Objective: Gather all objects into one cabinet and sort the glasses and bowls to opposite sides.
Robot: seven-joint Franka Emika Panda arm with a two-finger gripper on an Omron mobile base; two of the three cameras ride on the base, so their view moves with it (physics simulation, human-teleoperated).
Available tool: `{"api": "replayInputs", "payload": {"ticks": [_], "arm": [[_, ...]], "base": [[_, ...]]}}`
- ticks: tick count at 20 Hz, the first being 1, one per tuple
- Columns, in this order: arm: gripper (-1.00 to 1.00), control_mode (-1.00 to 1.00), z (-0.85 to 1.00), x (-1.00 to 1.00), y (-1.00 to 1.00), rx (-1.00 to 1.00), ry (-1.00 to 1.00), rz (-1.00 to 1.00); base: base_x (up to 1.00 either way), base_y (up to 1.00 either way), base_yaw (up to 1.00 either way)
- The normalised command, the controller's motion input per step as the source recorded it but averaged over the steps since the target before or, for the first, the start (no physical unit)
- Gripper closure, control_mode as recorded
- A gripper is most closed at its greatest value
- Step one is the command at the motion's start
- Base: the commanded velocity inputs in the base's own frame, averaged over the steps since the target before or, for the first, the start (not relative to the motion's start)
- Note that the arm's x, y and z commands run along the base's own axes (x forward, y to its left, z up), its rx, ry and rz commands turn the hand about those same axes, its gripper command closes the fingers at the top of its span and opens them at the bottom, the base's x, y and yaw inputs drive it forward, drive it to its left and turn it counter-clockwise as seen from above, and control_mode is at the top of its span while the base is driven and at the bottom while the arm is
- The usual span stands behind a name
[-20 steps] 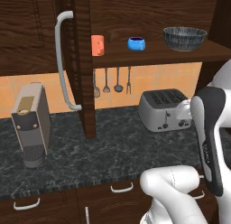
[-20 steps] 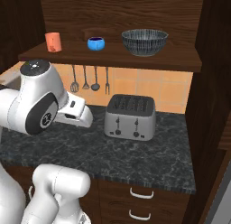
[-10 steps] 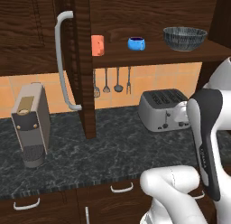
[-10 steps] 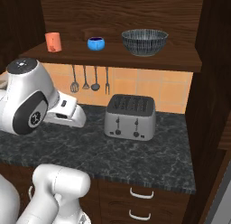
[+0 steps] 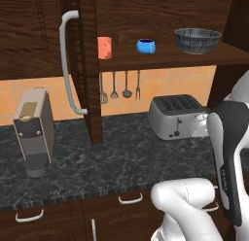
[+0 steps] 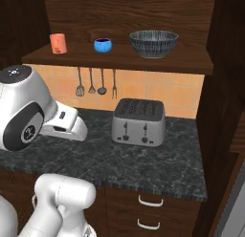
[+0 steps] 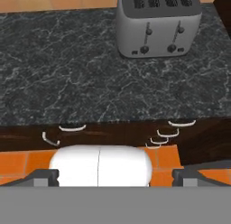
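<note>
Open dark wood cabinet (image 5: 160, 11) shelf holds salmon tumbler (image 5: 104, 47), glossy blue bowl (image 5: 145, 45), wide speckled grey bowl (image 5: 197, 40) (pattern blurry, perhaps ribbed). Gripper (image 7: 115, 175) jaws apart, holding nothing, in front of marbled black counter (image 7: 67, 78).

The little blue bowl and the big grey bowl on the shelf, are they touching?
Apart. The right base view shows bare shelf between the blue bowl and the grey bowl.

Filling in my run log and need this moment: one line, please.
claw: open, empty, in front of counter | shelf: orange tumbler, blue bowl, grey bowl | cabinet door: open | toaster on counter
</note>
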Motion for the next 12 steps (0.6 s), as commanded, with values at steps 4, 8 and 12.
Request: {"api": "replayInputs", "payload": {"ticks": [4, 8, 12], "arm": [[-1.0, 1.0, 0.0, 0.0, 0.0, 0.0, 0.0, 0.0], [-1.0, 1.0, 0.0, 0.0, 0.0, 0.0, 0.0, 0.0], [-1.0, 1.0, 0.0, 0.0, 0.0, 0.0, 0.0, 0.0]], "base": [[-0.97, -0.02, 0.1], [-0.7, 0.03, 0.56], [-0.39, 0.03, 0.85]]}}
